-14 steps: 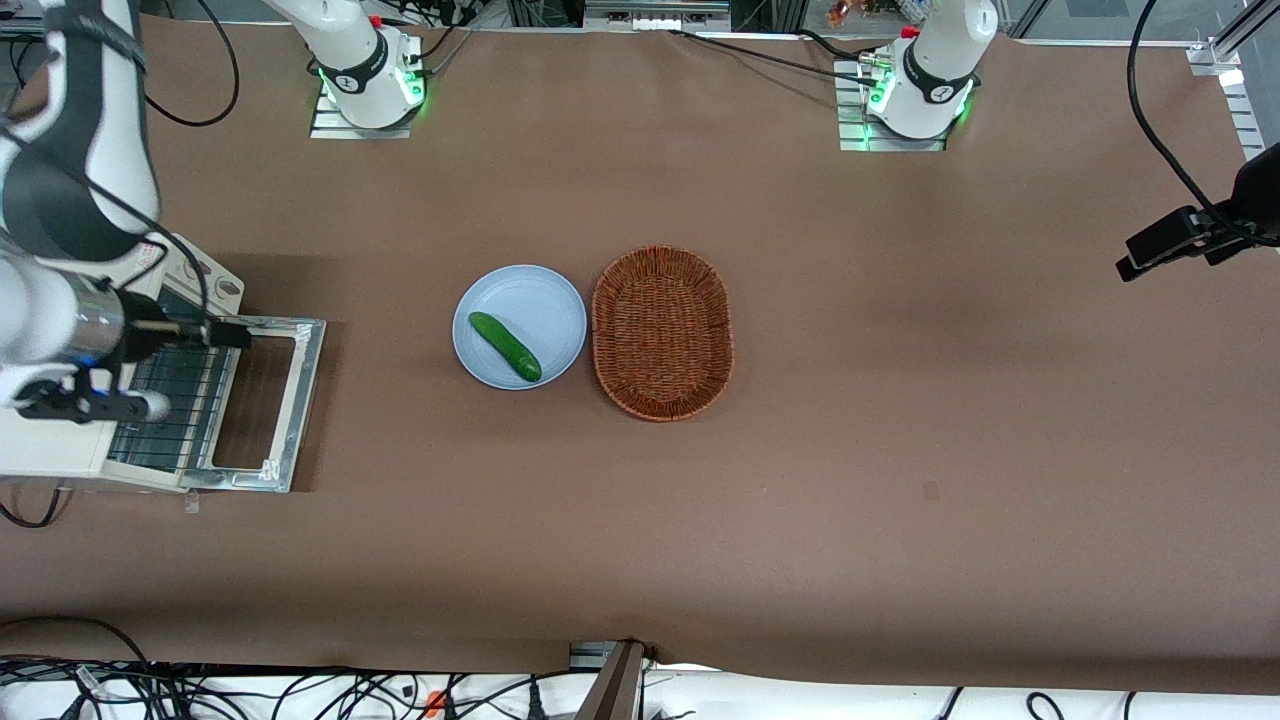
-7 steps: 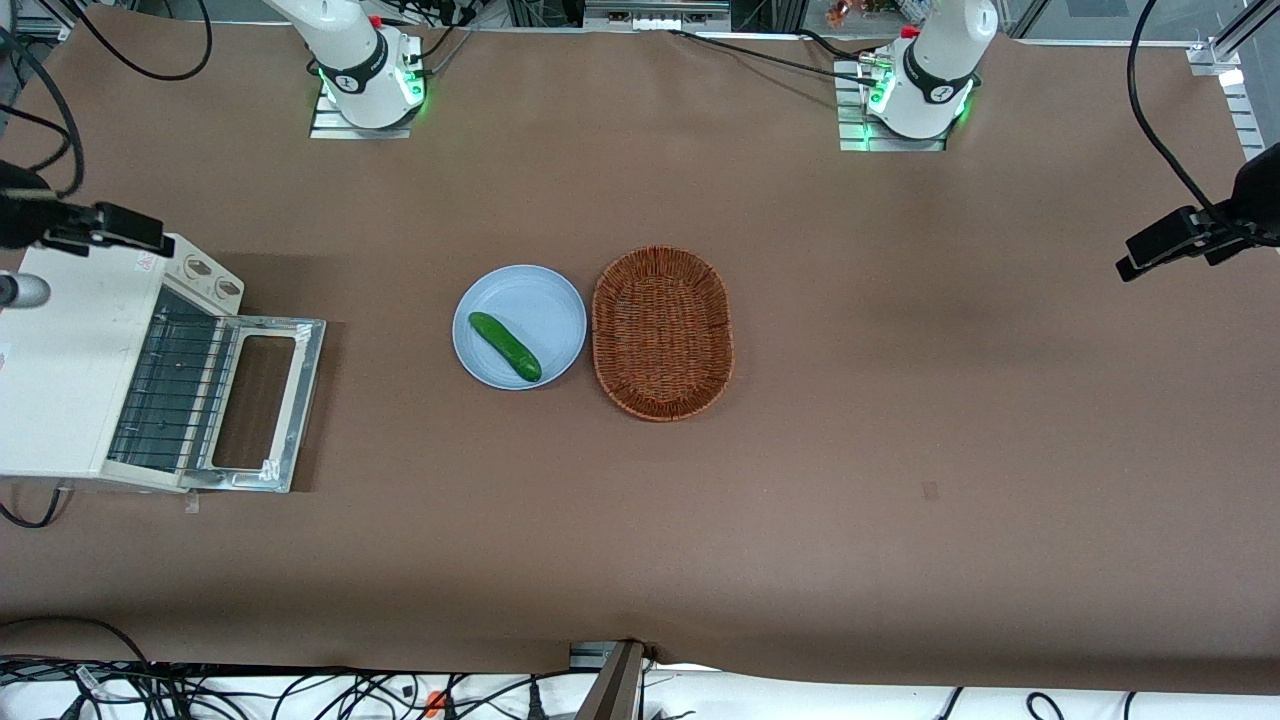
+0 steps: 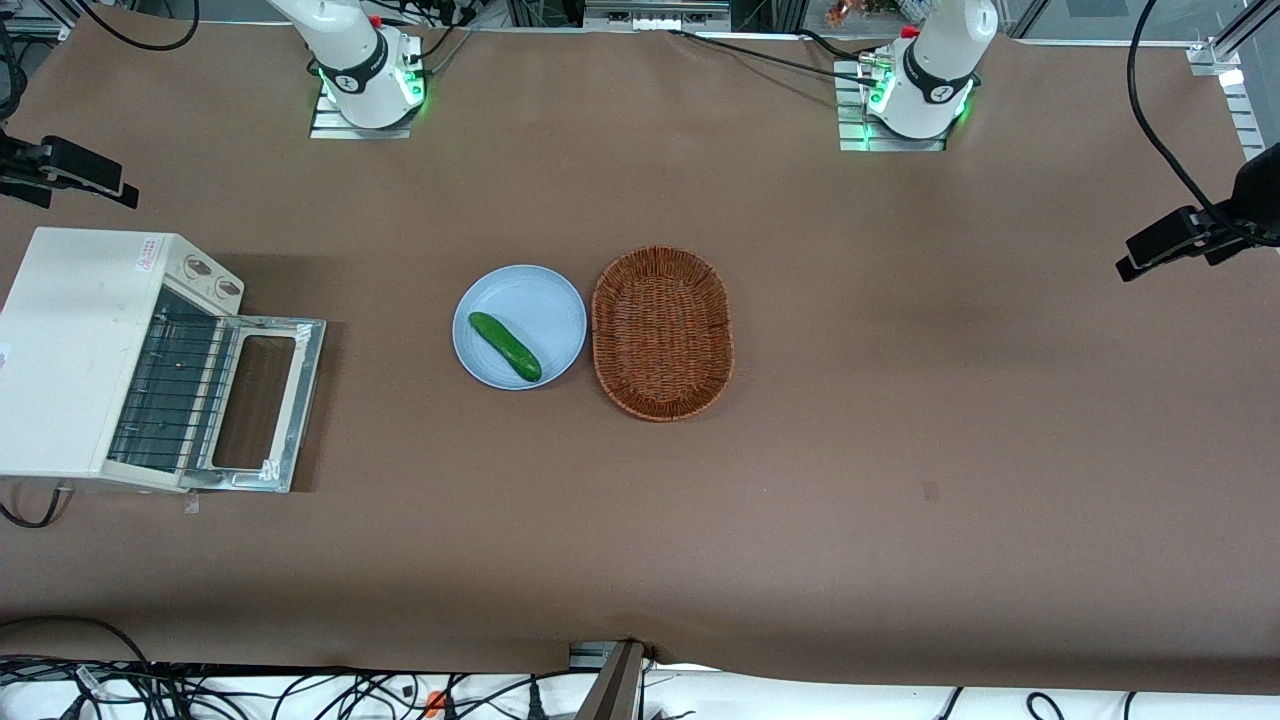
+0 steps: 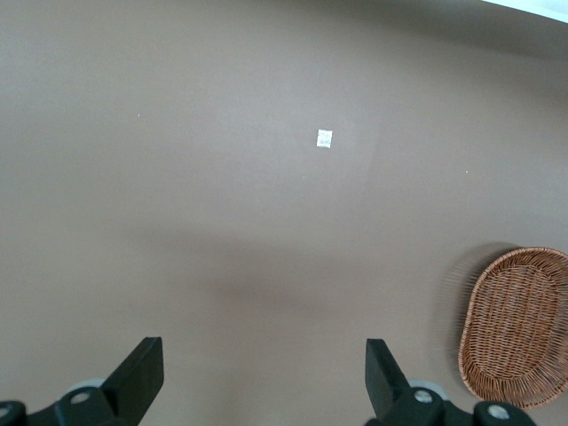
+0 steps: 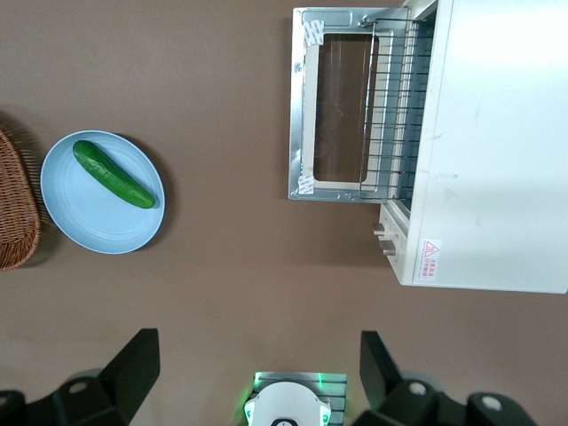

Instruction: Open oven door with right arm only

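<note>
The cream-white oven [image 3: 70, 350] stands at the working arm's end of the table. Its oven door [image 3: 305, 400] lies swung down flat on the table in front of it, glass window up, and the wire rack [image 3: 170, 390] shows inside. The right arm's black gripper [image 3: 70, 172] hangs high above the table, farther from the front camera than the oven and apart from it. In the right wrist view the gripper [image 5: 257, 364] is open and empty, and it looks down on the oven [image 5: 493, 142] and the flat door [image 5: 299, 106].
A light blue plate [image 3: 555, 300] with a green cucumber [image 3: 505, 346] sits mid-table, with a wicker basket [image 3: 662, 332] beside it. The working arm's base [image 3: 365, 70] stands at the table's back edge. The plate [image 5: 80, 222] also shows in the right wrist view.
The right arm has lifted off the oven and drawn back away from the front camera, leaving the oven top uncovered. The door stays flat open.
</note>
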### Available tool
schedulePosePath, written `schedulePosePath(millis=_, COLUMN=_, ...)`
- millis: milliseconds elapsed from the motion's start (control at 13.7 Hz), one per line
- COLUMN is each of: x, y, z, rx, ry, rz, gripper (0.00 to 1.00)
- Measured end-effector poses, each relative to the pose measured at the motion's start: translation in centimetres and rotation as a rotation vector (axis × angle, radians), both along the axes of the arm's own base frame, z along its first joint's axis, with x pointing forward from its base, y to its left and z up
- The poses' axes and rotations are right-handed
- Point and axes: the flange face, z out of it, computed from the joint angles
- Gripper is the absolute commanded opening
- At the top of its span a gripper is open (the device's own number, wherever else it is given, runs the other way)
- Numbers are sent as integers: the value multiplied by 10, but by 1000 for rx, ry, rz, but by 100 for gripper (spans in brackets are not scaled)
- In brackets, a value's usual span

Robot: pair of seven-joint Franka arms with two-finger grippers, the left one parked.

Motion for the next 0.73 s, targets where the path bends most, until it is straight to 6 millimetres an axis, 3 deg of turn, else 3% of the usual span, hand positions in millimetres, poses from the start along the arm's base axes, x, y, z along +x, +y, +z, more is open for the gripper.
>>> schedulePosePath(millis=728, x=1, y=5, z=-4, rx=0, ry=0, rz=9, gripper=100)
